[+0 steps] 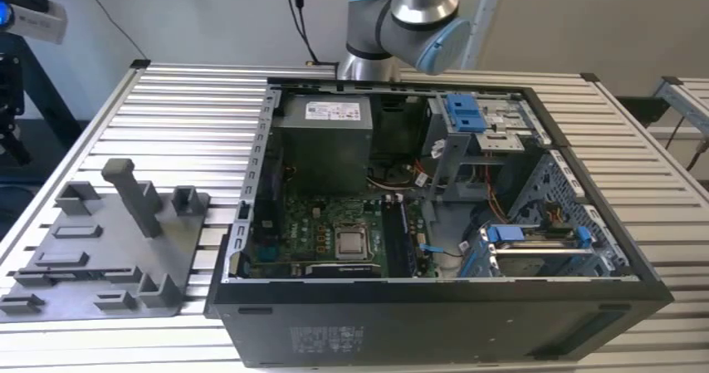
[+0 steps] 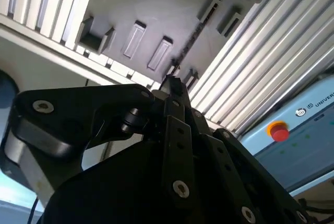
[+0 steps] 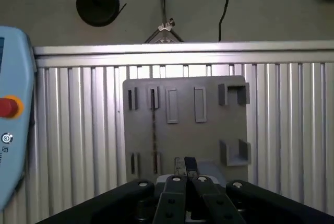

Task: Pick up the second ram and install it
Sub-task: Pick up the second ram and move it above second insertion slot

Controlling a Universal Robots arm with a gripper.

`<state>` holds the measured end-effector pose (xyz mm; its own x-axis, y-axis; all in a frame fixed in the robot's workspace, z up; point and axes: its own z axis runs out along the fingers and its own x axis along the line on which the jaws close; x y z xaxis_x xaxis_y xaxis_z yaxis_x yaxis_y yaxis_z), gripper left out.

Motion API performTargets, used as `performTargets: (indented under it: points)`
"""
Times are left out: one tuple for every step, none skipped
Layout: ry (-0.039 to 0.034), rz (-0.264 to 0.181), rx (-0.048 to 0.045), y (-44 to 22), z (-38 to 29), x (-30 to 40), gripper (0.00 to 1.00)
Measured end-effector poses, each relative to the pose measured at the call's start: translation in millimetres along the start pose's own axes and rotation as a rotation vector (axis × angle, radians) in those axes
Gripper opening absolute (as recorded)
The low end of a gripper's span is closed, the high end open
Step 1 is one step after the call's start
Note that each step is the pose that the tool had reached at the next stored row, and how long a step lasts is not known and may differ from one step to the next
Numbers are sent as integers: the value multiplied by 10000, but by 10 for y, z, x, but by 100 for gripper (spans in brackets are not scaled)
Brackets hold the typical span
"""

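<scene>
1. Above the grey fixture plate [image 3: 209,135], in the first wrist view: gripper [image 3: 185,167], fingers drawn together, nothing clamped between them, touching nothing.
2. On that plate: second ram [image 3: 154,130], a dark slim bar standing edge-on, well apart from the gripper.
3. At the exterior view's left, on the same plate: upright post [image 1: 133,194], grey.
4. Right of the plate: open computer case [image 1: 443,323] on the slatted table [image 1: 188,99], with the arm [image 1: 404,24] at its far side.
5. Beside the table: pendant [image 3: 13,145] with a red button [image 3: 8,106].

Ext. view high; both wrist views over tray [image 3: 203,140].
</scene>
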<state>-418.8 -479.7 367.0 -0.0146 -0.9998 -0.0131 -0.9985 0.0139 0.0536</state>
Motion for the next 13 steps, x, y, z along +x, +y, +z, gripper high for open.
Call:
performTargets:
  points:
    - [5, -92, -1, 0, 1, 0, 11]
    - [9, -172, -1, 0, 1, 0, 11]
    - [13, -254, -2, 0, 2, 0, 11]
    - [18, -339, -4, 0, 2, 0, 11]
    - [22, -420, -5, 0, 3, 0, 11]
    - [27, -504, -6, 0, 4, 0, 11]
    - [31, -581, -6, 0, 5, 0, 11]
    - [32, -607, -8, 0, 5, 0, 11]
    - [32, -607, -8, 0, 5, 0, 11]
    - [33, -607, -8, 0, 5, 0, 11]
    - [33, -602, -7, 0, 6, 0, 11]
    - [33, -593, -8, -1, 7, 0, 11]
    - [33, -592, -1, -1, 9, 0, 11]
